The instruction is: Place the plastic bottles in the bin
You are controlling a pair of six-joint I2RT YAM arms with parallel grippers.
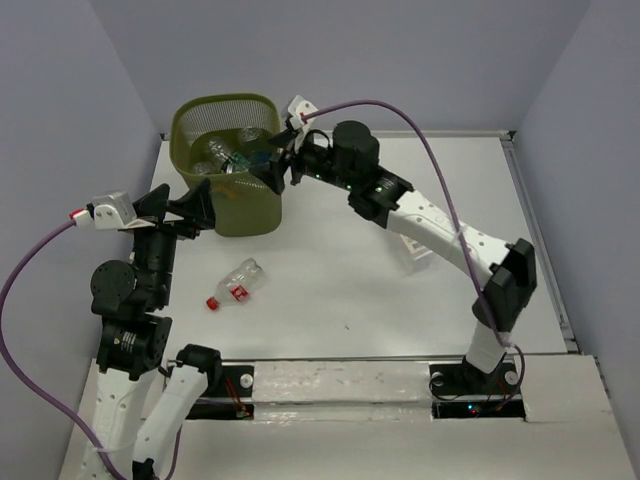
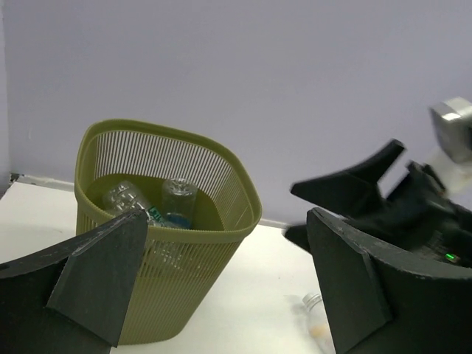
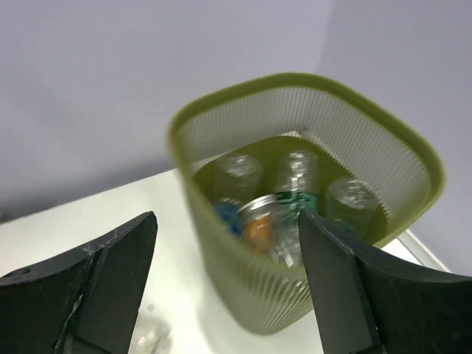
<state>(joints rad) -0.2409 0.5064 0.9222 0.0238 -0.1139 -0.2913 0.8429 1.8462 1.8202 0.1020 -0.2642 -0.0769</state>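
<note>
The olive-green mesh bin [image 1: 245, 210] stands at the back left and holds several clear plastic bottles [image 1: 222, 156]. My right gripper [image 1: 272, 155] is open and empty over the bin's right rim. In the right wrist view the bin [image 3: 243, 295] lies between the jaws, and a blurred bottle with orange on it [image 3: 258, 228] lies among the others inside. My left gripper [image 1: 185, 205] is open and empty beside the bin's front left wall [image 2: 184, 273]. A clear bottle with a red cap and label [image 1: 236, 283] lies on the table in front of the bin.
Another clear bottle [image 1: 418, 250] lies on the table, partly hidden under the right arm. It shows low in the left wrist view [image 2: 313, 306]. A blurred clear bottle [image 3: 151, 335] lies at the bottom left of the right wrist view. Walls enclose the table's back and sides.
</note>
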